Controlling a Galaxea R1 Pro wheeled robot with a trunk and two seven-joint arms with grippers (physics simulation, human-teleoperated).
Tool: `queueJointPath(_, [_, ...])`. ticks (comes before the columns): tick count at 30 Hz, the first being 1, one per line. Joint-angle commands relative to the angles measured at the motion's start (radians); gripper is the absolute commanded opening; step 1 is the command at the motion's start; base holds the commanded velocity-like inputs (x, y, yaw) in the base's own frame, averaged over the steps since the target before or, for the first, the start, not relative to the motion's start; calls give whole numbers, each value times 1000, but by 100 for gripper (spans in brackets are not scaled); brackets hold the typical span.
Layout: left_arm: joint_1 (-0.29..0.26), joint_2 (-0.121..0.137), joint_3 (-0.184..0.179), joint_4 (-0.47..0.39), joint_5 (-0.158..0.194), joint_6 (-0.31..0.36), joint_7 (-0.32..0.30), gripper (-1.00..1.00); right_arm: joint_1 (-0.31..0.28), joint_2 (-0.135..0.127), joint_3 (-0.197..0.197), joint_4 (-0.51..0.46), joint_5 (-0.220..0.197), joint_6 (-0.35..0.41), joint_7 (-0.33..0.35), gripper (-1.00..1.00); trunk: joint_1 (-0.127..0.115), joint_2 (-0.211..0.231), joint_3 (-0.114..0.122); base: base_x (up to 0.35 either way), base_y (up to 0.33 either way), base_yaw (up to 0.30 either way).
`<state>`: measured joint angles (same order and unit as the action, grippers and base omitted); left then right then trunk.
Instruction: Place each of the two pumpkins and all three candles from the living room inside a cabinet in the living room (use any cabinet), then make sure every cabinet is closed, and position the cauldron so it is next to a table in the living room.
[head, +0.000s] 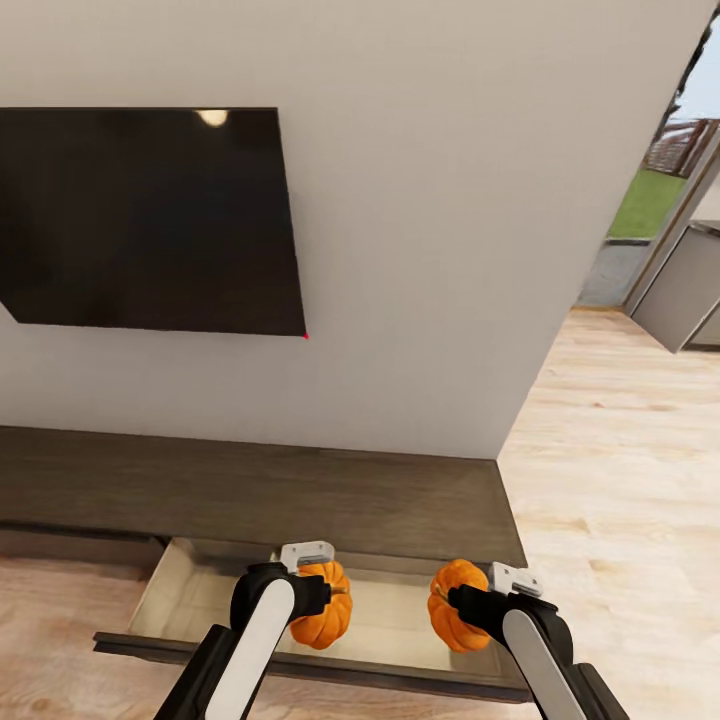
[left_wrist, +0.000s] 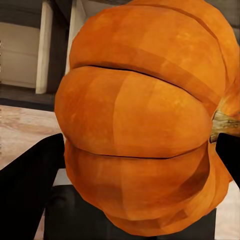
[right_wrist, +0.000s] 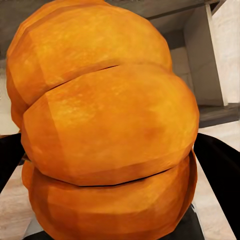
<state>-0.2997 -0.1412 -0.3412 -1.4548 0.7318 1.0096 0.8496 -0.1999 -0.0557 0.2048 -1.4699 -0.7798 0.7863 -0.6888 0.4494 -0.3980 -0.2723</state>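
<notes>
I have one bright orange ribbed pumpkin (head: 322, 603) clamped in my left fingers (left_wrist: 30, 185) and a second orange ribbed pumpkin (head: 455, 604) clamped in my right fingers (right_wrist: 217, 165); each pair is spread about as wide as the fruit it grips, dark pads pressing on either flank. From the left wrist, the short dark stem (left_wrist: 225, 122) points off to one side, so that pumpkin rides on its side rather than upright.

Both pumpkins hang over the pulled-out drawer (head: 200, 600) of the long, low dark-brown wood cabinet (head: 250, 490), whose pale beige floor lies directly below them. The coming move looks to me like a straight lowering and letting go: each arm is about equally placed, left pumpkin near the drawer's middle, right pumpkin towards its right end, near the side wall.

Above the cabinet a flat black screen (head: 150, 220) hangs on the off-white wall (head: 430, 250). Light wood plank floor (head: 620, 450) runs off to the right towards a glass door.
</notes>
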Motion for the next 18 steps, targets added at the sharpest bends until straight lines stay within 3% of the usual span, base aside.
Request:
queueJointPath(1, [-1,-1,-1,-1,9,3,13,-100,-1,-1,2,-1,-9,1,-12,-100,1,-2,-2,2,-27,4])
queueJointPath(10, [-1,-13,-2,-1,9,1,12,-100,-1,-1,0,0,-7,-1,-9,-100,1,-2,-2,0,-4,1])
queueJointPath(18, [-1,-17,-2,-2,9,-2,11,-100,-1,-3,-8,2,-10,-4,-3,-100,31,-58,-27,0,0,0])
